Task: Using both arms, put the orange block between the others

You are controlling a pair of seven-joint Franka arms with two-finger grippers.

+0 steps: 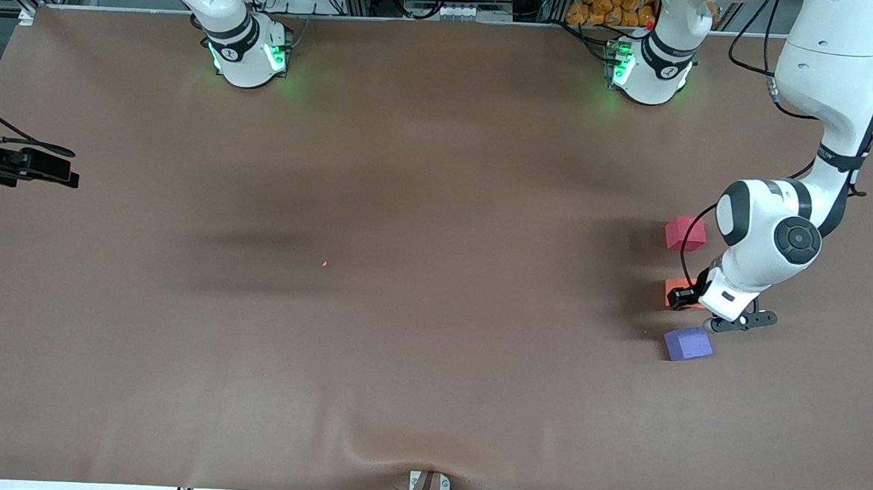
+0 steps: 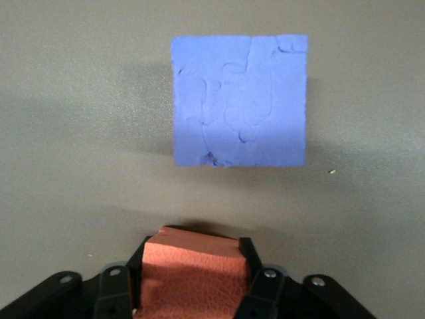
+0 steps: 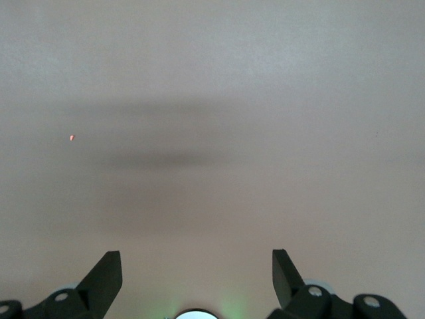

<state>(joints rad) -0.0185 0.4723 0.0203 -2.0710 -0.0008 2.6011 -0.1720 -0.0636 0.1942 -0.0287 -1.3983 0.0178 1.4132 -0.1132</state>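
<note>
Three foam cubes lie in a line on the brown tabletop [image 1: 405, 273], well in from the edges, on the left arm's side. The red-pink cube [image 1: 685, 233] lies farthest from the front camera, the purple cube [image 1: 688, 343] lies nearest to it, and the orange block [image 1: 678, 290] lies between them, with a bare strip of tabletop showing on either side of it.

The left arm [image 1: 823, 131] reaches down from its base at the top edge and bends low over this line. The left gripper [image 2: 194, 276] is down at the orange block: in the left wrist view its two black fingers [image 2: 261, 287] stand against two facing sides of the block, pinching it or just beside it. Whether the fingers truly press the foam cannot be told. In the same view the purple cube shows whole, near the orange block but apart from it, its top face rough and patchy.

The right arm [image 1: 232, 18] waits, showing in the front view at its green-lit base by the top edge and at its gripper by the left edge. The right gripper [image 3: 197, 276] appears in the right wrist view too, its fingers spread wide with nothing between them, over bare tabletop where a tiny orange speck [image 3: 72, 137] lies.
</note>
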